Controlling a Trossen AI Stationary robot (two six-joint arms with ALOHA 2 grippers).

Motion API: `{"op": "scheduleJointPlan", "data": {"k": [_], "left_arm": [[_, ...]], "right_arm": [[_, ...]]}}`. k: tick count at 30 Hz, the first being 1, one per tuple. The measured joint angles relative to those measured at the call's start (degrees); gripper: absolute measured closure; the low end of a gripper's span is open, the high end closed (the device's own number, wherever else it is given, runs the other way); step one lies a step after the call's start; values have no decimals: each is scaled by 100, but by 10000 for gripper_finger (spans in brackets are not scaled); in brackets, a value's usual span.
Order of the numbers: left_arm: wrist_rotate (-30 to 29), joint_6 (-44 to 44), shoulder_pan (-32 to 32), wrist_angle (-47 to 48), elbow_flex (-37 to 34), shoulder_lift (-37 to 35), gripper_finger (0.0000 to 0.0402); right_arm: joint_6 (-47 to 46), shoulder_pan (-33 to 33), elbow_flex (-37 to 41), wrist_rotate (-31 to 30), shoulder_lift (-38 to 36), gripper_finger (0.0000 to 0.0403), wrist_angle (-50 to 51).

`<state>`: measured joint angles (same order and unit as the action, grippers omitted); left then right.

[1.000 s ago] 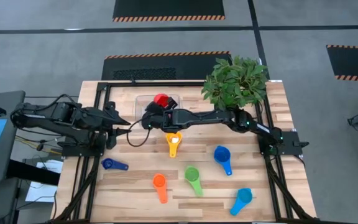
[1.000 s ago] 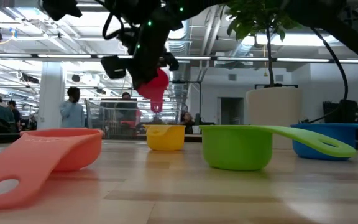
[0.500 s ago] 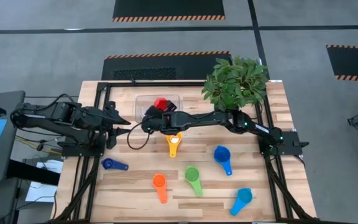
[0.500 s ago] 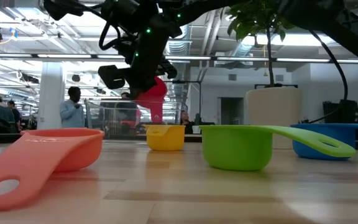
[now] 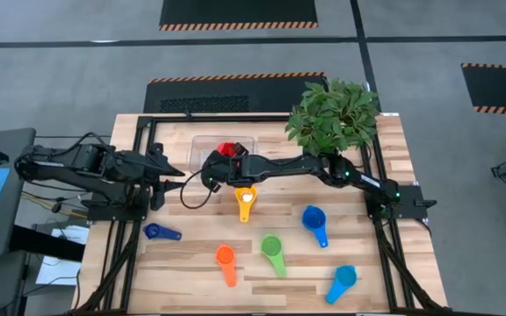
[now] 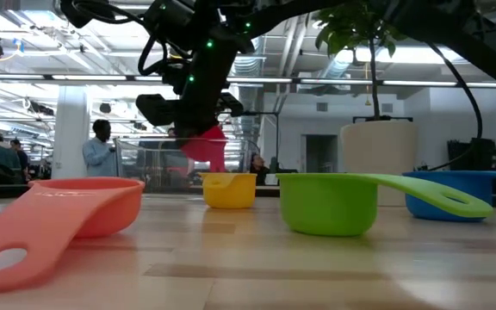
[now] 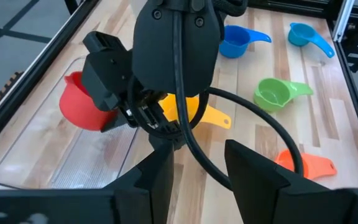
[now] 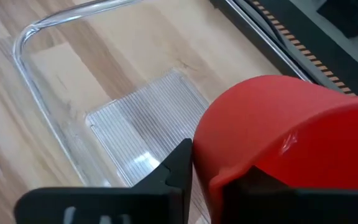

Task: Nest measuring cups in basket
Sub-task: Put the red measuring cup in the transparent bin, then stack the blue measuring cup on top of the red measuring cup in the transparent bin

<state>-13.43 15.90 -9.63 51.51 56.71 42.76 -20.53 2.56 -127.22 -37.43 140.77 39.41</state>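
My right gripper [image 5: 220, 163] is opening to release the red measuring cup [image 5: 227, 149], which is tilted low inside the clear basket [image 5: 202, 143] near the table's far edge. The left wrist view shows that cup [image 7: 79, 106] over the basket floor [image 7: 73, 155]. On the wood rest the yellow cup [image 5: 246, 200], blue cup [image 5: 313, 219], green cup [image 5: 271, 247], orange cup [image 5: 225, 257], light blue cup [image 5: 343, 279] and dark blue cup [image 5: 154, 232]. My left gripper [image 7: 197, 180] is open, left of the basket, touching nothing. My right gripper is letting go of the red cup at the side of its bowl [image 7: 101, 115], reaching in from the table's right and slanting down. The gripper body hides the exact spot. The cup [image 8: 272, 130] is tilted between the basket's walls; I cannot tell whether it touches the basket floor.
A white pot with a green plant [image 5: 332, 114] stands at the far right, close to my right arm. The loose cups are spread over the near half of the table. In the low view the orange cup [image 6: 76, 207] and green cup [image 6: 330, 202] stand nearest.
My right gripper has moved down into the basket with the red cup, turning a little as it went. The cup now sits lower and more tipped than a second ago, between the basket walls. The left arm has kept still.
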Motion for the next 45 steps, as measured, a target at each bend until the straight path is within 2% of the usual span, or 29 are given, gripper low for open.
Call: {"op": "scheduleJointPlan", "data": {"k": [10,14,27,38,41,43,45], "left_arm": [[65,-2,0,4,0,0,269],[65,-2,0,4,0,0,269],[109,-4,0,4,0,0,269],[105,-28,0,7,0,0,269],[103,-27,-2,-4,0,-2,269],[103,-24,-1,-12,0,-2,269],[110,-7,-2,-25,0,-7,269]], "right_arm": [[-1,12,0,110,-1,322,115],[-12,32,0,334,-4,304,113],[-11,93,0,309,-4,236,115],[-346,22,-92,333,-81,218,57],[-537,-70,-489,654,-98,223,190],[-721,-205,-786,1216,-123,227,378],[-846,-423,-602,1943,-438,231,245]]}}
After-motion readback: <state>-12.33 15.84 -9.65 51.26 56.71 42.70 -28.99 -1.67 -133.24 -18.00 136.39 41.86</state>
